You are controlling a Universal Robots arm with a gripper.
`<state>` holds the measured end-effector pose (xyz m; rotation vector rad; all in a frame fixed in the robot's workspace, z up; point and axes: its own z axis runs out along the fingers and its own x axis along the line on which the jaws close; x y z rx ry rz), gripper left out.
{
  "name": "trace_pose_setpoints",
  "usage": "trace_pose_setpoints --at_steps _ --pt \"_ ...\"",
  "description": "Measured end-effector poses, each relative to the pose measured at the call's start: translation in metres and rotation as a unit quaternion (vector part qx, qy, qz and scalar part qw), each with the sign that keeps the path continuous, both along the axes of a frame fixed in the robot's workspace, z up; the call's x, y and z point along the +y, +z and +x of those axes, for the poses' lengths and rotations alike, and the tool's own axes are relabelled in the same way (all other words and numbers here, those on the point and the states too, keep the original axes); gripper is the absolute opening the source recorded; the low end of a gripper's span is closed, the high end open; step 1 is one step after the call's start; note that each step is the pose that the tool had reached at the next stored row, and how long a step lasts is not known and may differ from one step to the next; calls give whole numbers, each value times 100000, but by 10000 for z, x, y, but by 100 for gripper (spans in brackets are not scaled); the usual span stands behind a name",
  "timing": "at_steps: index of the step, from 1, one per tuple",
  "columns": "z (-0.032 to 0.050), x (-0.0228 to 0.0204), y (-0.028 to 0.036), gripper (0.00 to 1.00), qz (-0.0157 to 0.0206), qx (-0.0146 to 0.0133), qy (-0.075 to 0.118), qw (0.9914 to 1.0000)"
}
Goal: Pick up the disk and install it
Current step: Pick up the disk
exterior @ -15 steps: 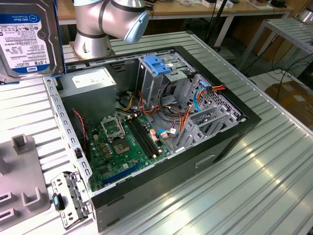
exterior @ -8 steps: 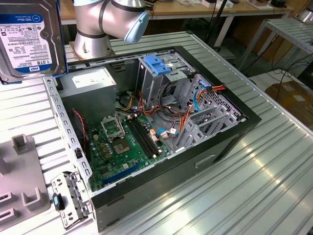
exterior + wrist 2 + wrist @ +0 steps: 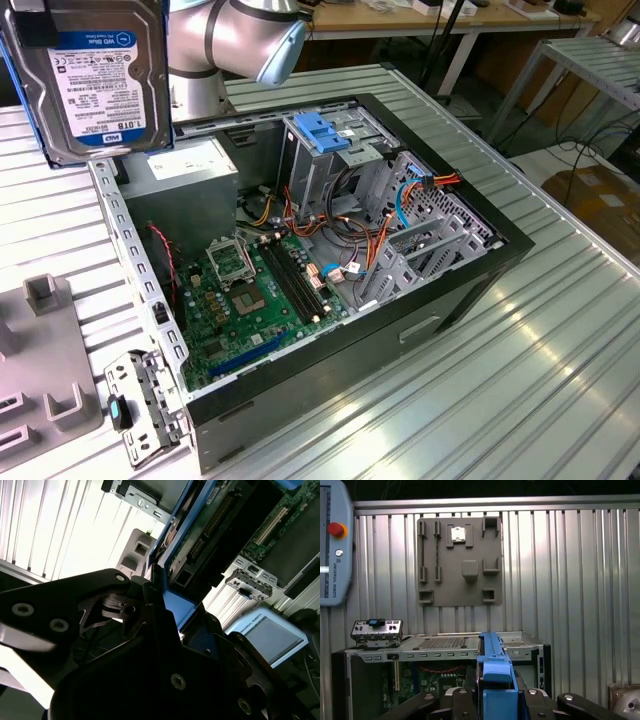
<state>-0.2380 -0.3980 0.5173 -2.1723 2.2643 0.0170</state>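
Fingers (image 3: 465,706) clamp the disk (image 3: 100,80) by its blue rails (image 3: 492,677), above the open case (image 3: 300,400); best kept square to the cage (image 3: 318,150).

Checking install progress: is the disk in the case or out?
Out: the disk hangs in the gripper, up in the air outside the open case.

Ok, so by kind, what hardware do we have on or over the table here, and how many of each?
disk, gripped in the hand: 1
open computer case: 1
power supply box: 1
drive cage with blue top: 1
grey holder plate: 1
metal bracket with blue clip: 1
Total: 6
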Motion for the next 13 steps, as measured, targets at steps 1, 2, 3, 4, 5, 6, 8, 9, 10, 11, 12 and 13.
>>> trace_pose_setpoints --at_steps 1,2,3,4,5,6,8,9,10,11,12,13 --pt "8 0 0 37 -3 4 -1 100000" --pt "20 0 0 37 -1 0 0 100000" --pt "30 0 -1 37 4 -5 0 100000" --pt "37 0 0 37 1 0 -3 100000" --pt "43 0 0 37 1 -2 -3 100000" --pt "51 0 0 37 1 -1 1 100000" --pt "62 -1 0 37 1 2 -1 100000" --pt "71 -1 0 37 0 2 -4 100000" --pt "83 -2 -1 37 3 -3 -3 100000" --pt "90 -3 -1 37 0 0 -2 100000" --pt "95 -5 -1 37 2 -3 -3 100000" --pt "102 -9 -2 37 -6 -4 -6 100000"
